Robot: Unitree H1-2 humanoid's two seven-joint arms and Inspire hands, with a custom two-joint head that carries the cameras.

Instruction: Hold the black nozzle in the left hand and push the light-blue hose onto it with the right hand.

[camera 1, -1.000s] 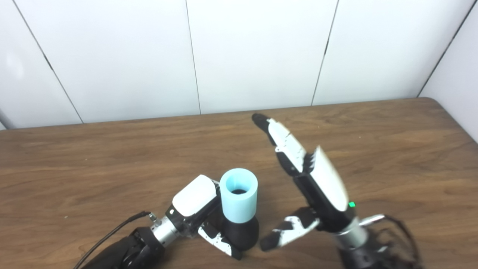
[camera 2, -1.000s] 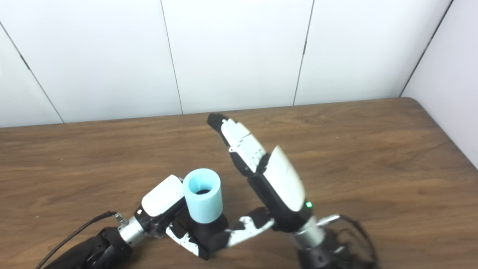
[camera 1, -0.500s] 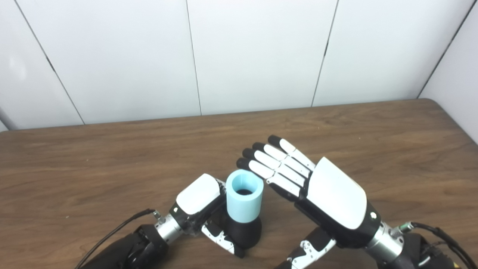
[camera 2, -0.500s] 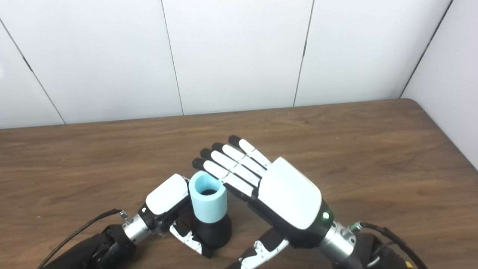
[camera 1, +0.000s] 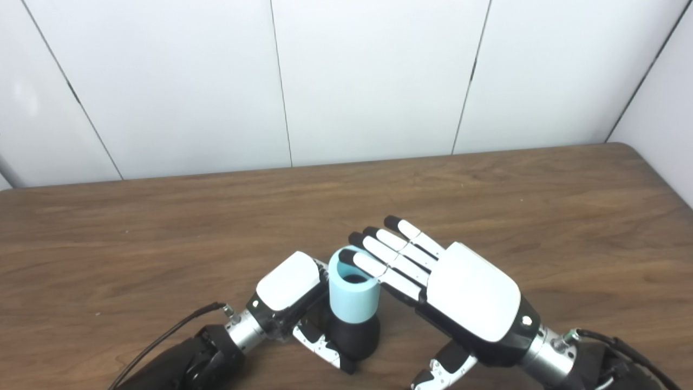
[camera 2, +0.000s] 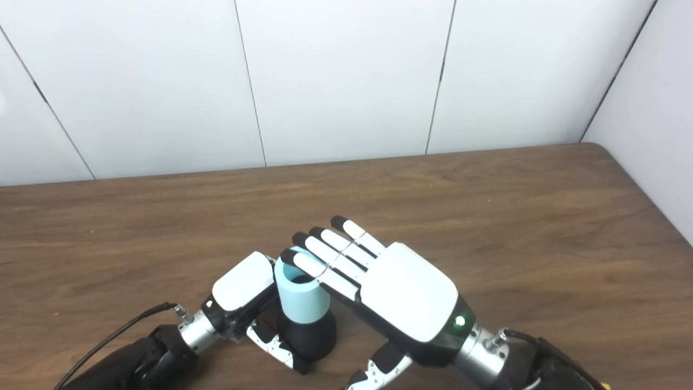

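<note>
Left hand gripping nozzle, right hand flat (palm down) atop hose

Left hand grips black nozzle; right hand flat over upright light-blue hose.

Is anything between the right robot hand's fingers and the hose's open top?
Nothing shows in either eye view: the right robot hand lays flat fingers over the light-blue hose rim; contact is unclear.

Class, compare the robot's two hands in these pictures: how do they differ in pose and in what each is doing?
The left hand is curled around the black nozzle; the right hand is flat and holds nothing. The left grips low, the right lies over the top of the blue hose. Both are white and black.
</note>
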